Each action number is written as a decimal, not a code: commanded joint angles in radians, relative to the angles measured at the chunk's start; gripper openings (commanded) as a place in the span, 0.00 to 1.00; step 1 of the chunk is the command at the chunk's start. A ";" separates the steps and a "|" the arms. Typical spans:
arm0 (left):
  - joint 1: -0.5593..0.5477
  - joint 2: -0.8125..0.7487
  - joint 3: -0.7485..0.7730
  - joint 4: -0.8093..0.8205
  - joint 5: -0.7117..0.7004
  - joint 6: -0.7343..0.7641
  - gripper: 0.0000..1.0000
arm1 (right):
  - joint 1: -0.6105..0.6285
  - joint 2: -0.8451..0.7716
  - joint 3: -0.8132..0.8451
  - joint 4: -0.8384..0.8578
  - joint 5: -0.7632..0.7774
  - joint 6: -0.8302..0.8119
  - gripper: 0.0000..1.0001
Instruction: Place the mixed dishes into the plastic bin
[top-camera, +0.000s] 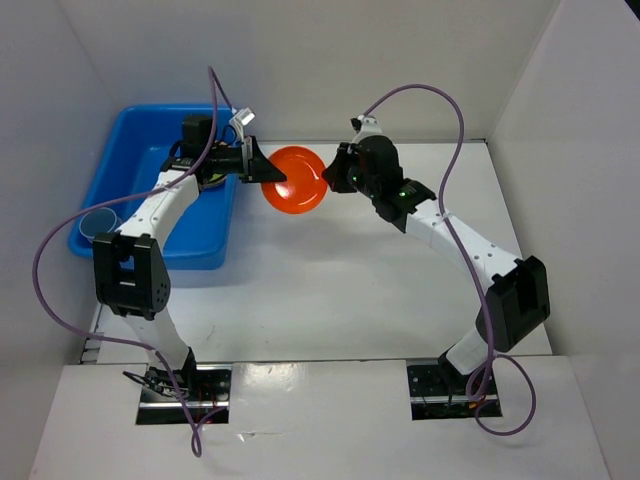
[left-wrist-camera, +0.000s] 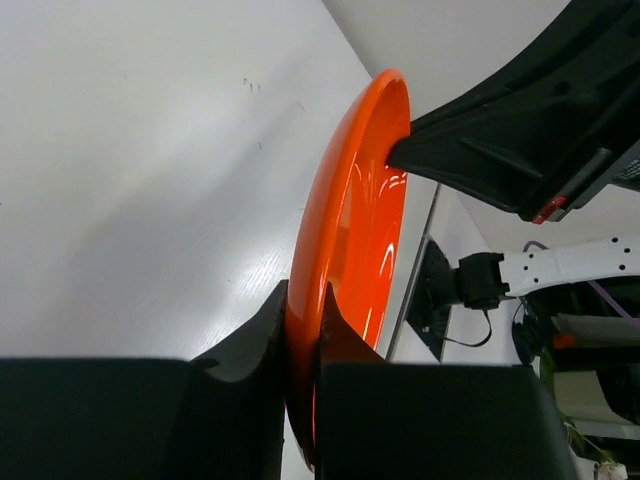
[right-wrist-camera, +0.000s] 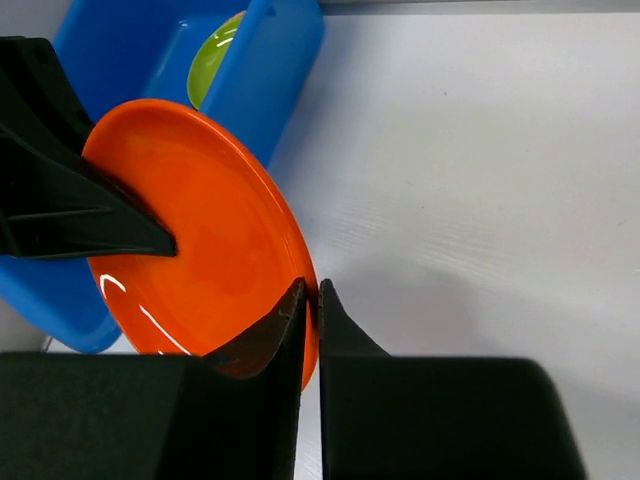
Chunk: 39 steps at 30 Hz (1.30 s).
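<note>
The orange plate (top-camera: 297, 180) hangs in the air just right of the blue plastic bin (top-camera: 120, 170), gripped from both sides. My left gripper (top-camera: 268, 172) is shut on its left rim, and in the left wrist view the plate (left-wrist-camera: 350, 220) stands edge-on between the left gripper's (left-wrist-camera: 303, 295) fingertips. My right gripper (top-camera: 332, 178) is shut on the opposite rim; its wrist view has the right gripper (right-wrist-camera: 311, 288) pinching the edge of the plate (right-wrist-camera: 200, 230). A lime-green plate (right-wrist-camera: 210, 60) lies inside the bin (right-wrist-camera: 270, 80). A blue cup (top-camera: 100, 225) sits in the bin's near left corner.
White walls close in the table on the left, back and right. The left arm reaches over the bin's right wall (top-camera: 228, 215). Purple cables loop beside both arms.
</note>
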 joint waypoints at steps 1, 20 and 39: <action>-0.007 0.015 0.048 0.006 -0.077 0.010 0.00 | 0.011 -0.008 0.042 0.060 0.038 0.016 0.10; 0.398 0.027 -0.056 0.484 -0.804 -0.579 0.00 | 0.011 -0.179 -0.277 0.081 0.204 0.137 1.00; 0.337 0.349 -0.027 0.550 -0.972 -0.637 0.02 | 0.011 -0.117 -0.288 0.118 0.166 0.164 1.00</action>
